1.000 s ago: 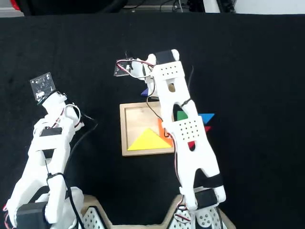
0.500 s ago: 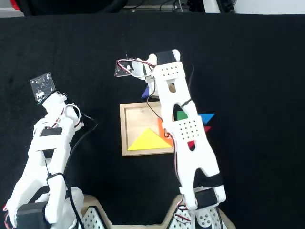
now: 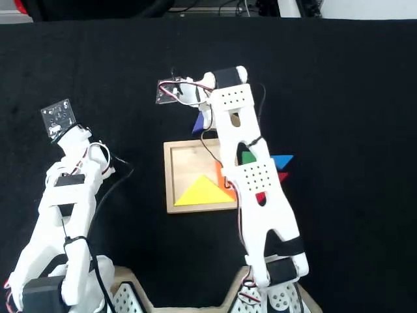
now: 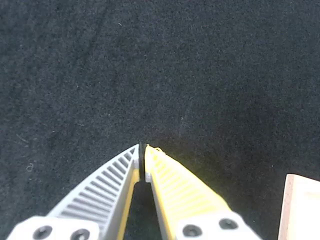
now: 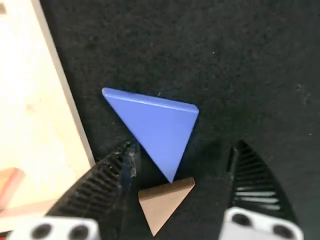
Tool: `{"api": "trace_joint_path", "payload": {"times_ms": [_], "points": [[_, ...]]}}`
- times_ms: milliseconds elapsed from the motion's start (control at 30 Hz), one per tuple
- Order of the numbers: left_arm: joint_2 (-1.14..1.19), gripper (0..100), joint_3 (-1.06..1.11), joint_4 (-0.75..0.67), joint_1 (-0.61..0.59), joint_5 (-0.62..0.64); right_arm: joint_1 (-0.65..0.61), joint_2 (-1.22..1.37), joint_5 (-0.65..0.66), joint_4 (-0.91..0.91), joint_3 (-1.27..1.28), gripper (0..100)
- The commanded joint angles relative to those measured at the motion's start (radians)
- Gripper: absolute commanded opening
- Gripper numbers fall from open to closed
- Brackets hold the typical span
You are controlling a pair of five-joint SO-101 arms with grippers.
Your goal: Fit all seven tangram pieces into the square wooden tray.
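The right gripper (image 5: 185, 147) hangs open just beyond the far edge of the wooden tray (image 3: 171, 177). One blue triangle (image 5: 155, 125) lies flat, its corner between the jaws and touching one brown triangle (image 5: 162, 202). In the tray lie two pieces, a yellow triangle (image 3: 204, 191) and an orange piece (image 3: 226, 188). The left gripper (image 4: 141, 148) is closed over black cloth (image 4: 200, 75), left of the tray

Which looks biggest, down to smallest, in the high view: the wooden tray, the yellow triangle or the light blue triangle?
Largest: wooden tray.
Then the yellow triangle.
Smallest: light blue triangle, though it may be partly hidden.
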Motion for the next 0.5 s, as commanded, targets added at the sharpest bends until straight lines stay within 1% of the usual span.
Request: {"api": "trace_joint_path", "payload": {"times_ms": [0,300,467], "points": [[-0.031,3,-0.005,-0.017,0.013,-0.009,-0.037,-0.013,0.015,0.011,-0.035,28.9],[-0.031,3,-0.005,-0.017,0.013,-0.009,-0.048,-0.015,0.124,-0.017,0.039,28.6],[-0.031,3,-0.005,-0.017,0.013,-0.009,-0.046,-0.013,0.135,-0.046,0.047,28.6]]}}
